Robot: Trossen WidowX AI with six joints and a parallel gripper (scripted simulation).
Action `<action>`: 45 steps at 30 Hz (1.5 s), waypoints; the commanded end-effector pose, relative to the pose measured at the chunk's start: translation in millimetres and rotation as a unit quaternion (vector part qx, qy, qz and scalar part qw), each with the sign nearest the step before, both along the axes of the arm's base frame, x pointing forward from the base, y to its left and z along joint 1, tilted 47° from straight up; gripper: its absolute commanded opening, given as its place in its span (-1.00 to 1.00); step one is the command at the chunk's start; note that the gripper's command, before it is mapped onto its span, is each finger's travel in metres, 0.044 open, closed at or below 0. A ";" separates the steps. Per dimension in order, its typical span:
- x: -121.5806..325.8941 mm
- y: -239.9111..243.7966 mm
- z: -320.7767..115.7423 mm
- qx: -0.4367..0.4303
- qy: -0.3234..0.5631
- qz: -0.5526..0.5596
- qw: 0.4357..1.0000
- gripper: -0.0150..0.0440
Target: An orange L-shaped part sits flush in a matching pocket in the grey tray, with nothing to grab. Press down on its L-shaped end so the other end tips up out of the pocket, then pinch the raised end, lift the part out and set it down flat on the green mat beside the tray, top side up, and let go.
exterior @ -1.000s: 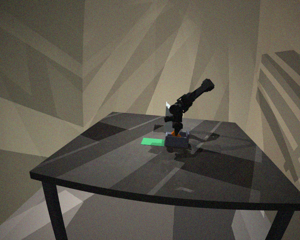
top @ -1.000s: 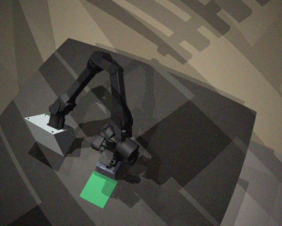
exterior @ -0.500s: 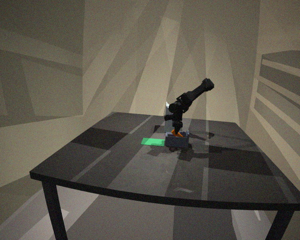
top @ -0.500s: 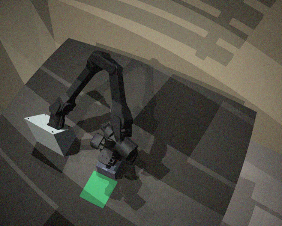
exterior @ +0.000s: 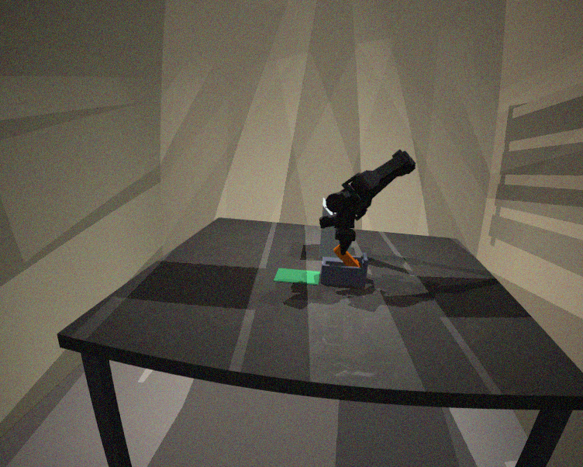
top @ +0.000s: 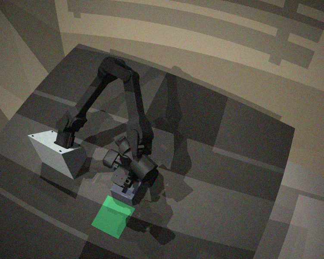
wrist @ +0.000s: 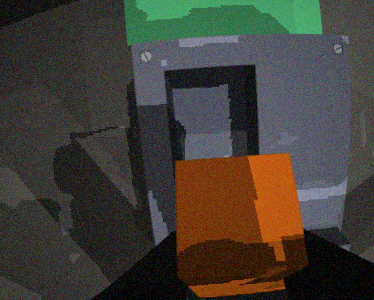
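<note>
The orange part (top: pixel 134 182) (exterior: pixel 346 257) (wrist: pixel 225 200) is steeply tilted over the grey tray (top: pixel 120 195) (exterior: pixel 343 277) (wrist: pixel 305 110). In the exterior view its raised end points left and its low end points right, at the height of the tray's rim. Whether the low end still touches the pocket cannot be told. My gripper (top: pixel 130 185) (exterior: pixel 343 250) (wrist: pixel 232 240) is shut on the part, one dark finger on each side of it. Much of the pocket shows bare in the wrist view. In the top view the gripper hides most of the part.
The green mat (top: pixel 110 218) (exterior: pixel 296 276) (wrist: pixel 225 15) lies flat beside the tray, close to its edge, with nothing on it but shadows. The arm's pale base block (top: pixel 54 159) stands at the left in the top view. Strong shadows cross the dark table (top: pixel 216 186) (exterior: pixel 194 330).
</note>
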State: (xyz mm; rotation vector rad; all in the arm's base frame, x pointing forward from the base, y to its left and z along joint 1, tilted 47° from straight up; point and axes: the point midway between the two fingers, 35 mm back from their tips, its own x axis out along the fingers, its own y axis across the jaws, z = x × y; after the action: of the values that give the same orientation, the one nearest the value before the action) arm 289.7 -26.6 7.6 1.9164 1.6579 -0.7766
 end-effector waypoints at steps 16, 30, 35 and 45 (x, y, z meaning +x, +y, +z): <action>-1.3 -23.5 23.1 -0.001 -0.005 -0.002 1.000 -0.49; -3.9 -39.4 38.4 -0.001 -0.005 -0.002 1.000 -0.49; -4.0 -39.4 38.5 -0.001 -0.005 -0.002 1.000 -0.49; -8.6 -55.0 22.3 -0.001 -0.005 -0.002 1.000 -0.49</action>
State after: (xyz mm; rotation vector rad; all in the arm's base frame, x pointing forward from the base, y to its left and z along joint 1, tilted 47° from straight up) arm 283.0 -73.0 39.3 1.9196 1.6503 -0.7665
